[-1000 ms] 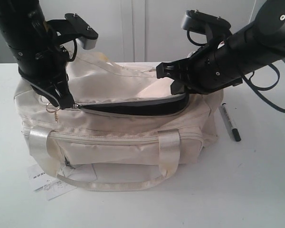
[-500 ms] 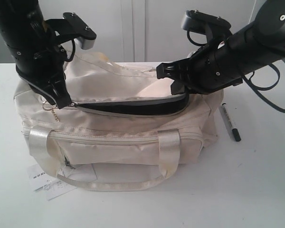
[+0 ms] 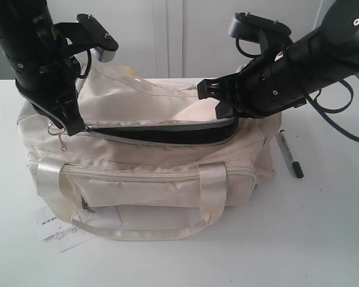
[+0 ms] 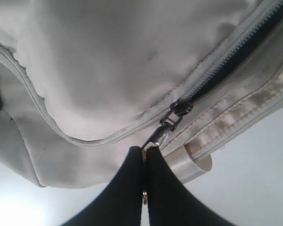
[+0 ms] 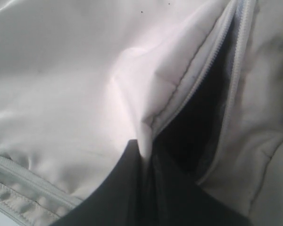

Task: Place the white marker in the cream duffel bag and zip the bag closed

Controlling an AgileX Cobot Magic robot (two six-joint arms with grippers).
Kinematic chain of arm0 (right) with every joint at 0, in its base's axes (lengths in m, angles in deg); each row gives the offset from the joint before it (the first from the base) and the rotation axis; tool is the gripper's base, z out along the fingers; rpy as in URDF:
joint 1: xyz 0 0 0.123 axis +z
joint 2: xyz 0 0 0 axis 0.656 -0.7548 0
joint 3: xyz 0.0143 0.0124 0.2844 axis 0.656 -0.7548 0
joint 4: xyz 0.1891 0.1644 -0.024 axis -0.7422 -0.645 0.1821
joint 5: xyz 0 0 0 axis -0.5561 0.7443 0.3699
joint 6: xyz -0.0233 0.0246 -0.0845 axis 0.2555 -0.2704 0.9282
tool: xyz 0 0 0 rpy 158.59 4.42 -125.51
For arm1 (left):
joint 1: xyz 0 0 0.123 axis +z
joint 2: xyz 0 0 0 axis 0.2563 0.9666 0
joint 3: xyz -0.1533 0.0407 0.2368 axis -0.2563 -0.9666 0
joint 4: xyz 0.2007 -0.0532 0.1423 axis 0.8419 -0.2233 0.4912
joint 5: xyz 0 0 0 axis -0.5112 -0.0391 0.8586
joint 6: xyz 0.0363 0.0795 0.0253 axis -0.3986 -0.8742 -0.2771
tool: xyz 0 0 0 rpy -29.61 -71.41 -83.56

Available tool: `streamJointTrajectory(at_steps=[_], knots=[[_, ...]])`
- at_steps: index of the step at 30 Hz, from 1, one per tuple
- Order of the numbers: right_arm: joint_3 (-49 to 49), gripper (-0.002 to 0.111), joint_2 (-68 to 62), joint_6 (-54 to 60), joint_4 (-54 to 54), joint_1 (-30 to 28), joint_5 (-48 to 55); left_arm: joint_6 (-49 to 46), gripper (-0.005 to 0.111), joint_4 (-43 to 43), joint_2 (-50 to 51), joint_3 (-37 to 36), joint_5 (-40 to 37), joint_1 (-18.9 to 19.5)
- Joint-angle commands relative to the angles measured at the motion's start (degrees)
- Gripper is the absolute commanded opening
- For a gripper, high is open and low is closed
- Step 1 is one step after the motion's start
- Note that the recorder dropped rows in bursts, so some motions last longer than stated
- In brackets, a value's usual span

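The left gripper [image 4: 145, 149] had its two black fingers pressed tight together on the metal zipper pull [image 4: 166, 128], at the left end of the curved top zipper of the cream duffel bag [image 3: 167, 179]. A gold charm [image 3: 61, 140] hung on its chain just below that end. The right gripper [image 5: 144, 151] was likewise closed, pinching a fold of the bag's cream fabric at the far lip of the opening, near the bag's right end. Between the two grippers the zipper gaped, showing the bag's dark inside. The white marker [image 3: 289, 154] lay outside the bag on the white table [image 3: 323, 239], just beside the bag's right end and apart from both grippers, its black cap toward the bag's front side. A shiny strap handle [image 3: 212, 191] hung over the bag's front face, and a white paper tag [image 3: 55, 230] stuck out from under its front left corner.
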Motion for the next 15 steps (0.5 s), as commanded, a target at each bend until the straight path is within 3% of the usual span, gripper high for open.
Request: streamJointTrajectory(at_steps=[1,5,15], knots=[[-0.2,0.0,0.8,0.9,1.2,0.0,-0.6,0.4,0.0,1.4,-0.9,-1.1,-5.4,1.7],[-0.2,0.0,0.8,0.9,1.2,0.0,-0.8,0.4,0.0,-0.3,-0.9,-3.3,-5.4,4.3],[-0.2,0.0,0.8,0.9,1.2,0.0,-0.8,0.4,0.0,2.8,-0.9,-3.3,-5.4,4.3]])
